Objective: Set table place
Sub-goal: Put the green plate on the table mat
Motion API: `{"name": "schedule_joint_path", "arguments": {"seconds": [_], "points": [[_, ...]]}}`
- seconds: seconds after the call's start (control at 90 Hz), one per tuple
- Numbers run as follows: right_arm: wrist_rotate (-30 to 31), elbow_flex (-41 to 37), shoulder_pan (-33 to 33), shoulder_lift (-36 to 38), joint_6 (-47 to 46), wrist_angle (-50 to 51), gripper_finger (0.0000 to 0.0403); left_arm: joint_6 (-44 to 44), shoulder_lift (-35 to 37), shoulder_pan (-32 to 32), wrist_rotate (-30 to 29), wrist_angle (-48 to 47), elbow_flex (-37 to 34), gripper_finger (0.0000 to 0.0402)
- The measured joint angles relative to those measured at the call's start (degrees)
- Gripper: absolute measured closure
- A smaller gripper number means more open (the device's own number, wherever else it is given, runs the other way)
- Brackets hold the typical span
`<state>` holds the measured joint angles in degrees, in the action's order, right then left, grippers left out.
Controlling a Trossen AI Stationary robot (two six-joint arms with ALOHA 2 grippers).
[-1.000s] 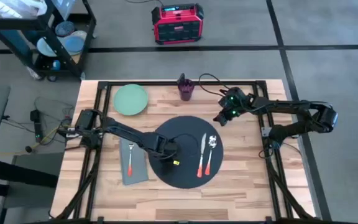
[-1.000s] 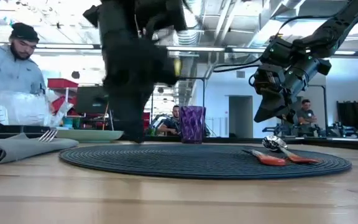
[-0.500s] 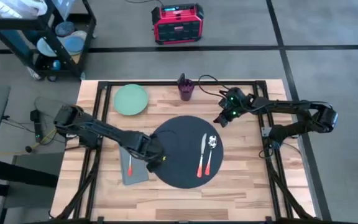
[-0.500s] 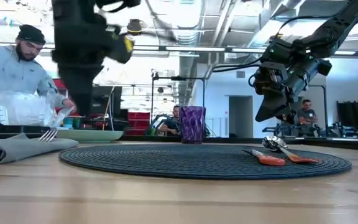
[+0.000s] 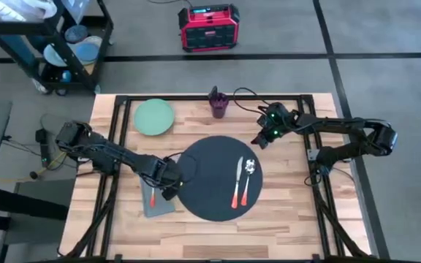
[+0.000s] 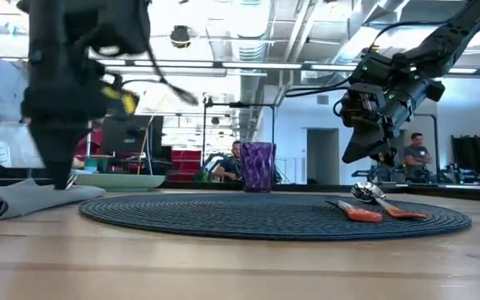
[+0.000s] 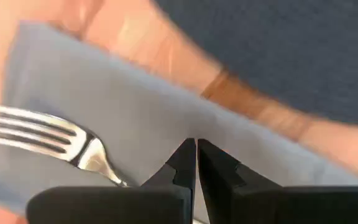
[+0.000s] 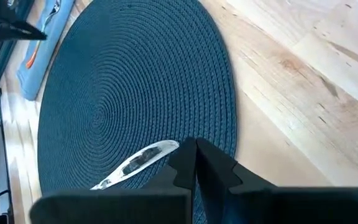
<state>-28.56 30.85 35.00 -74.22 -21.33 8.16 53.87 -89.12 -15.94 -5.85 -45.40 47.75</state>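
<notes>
Left pincer (image 5: 168, 188): fingers (image 7: 185, 163) closed together, nothing gripped; being held low over the grey napkin (image 5: 157, 191), just beside the left rim of the mat. In the left wrist view the fork (image 7: 48, 138) is being shown lying on the napkin next to the fingertips; whether it is being touched cannot be told.

Right pincer (image 5: 259, 139): fingers (image 8: 194, 160) closed, empty; being held raised above the bench's far right area, beyond the mat's upper right rim.

Place mat (image 5: 218, 177): large, round, dark grey, woven in rings; lying flat at the middle of the bench (image 5: 291, 212).

Knife (image 5: 237, 183) and spoon (image 5: 247, 180): both with orange-red handles, being kept side by side on the right part of the mat.

Fork: orange-red handle, being kept on the napkin at the mat's left.

Plate (image 5: 154, 117): pale green, near the bench's far left corner, well apart from the mat.

Cup (image 5: 218, 103): purple, upright at the far edge, beyond the mat.

Writing: none is being shown legibly on any item.
</notes>
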Motion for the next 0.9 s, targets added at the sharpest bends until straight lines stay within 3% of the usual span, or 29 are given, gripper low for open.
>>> {"name": "schedule_joint_path", "arguments": {"seconds": [0.9], "points": [[0.0,0.0,0.8,0.0,0.9,-0.4,0.0403,-20.2,0.1,7.8,4.3,9.6,-3.0,0.0402]]}}
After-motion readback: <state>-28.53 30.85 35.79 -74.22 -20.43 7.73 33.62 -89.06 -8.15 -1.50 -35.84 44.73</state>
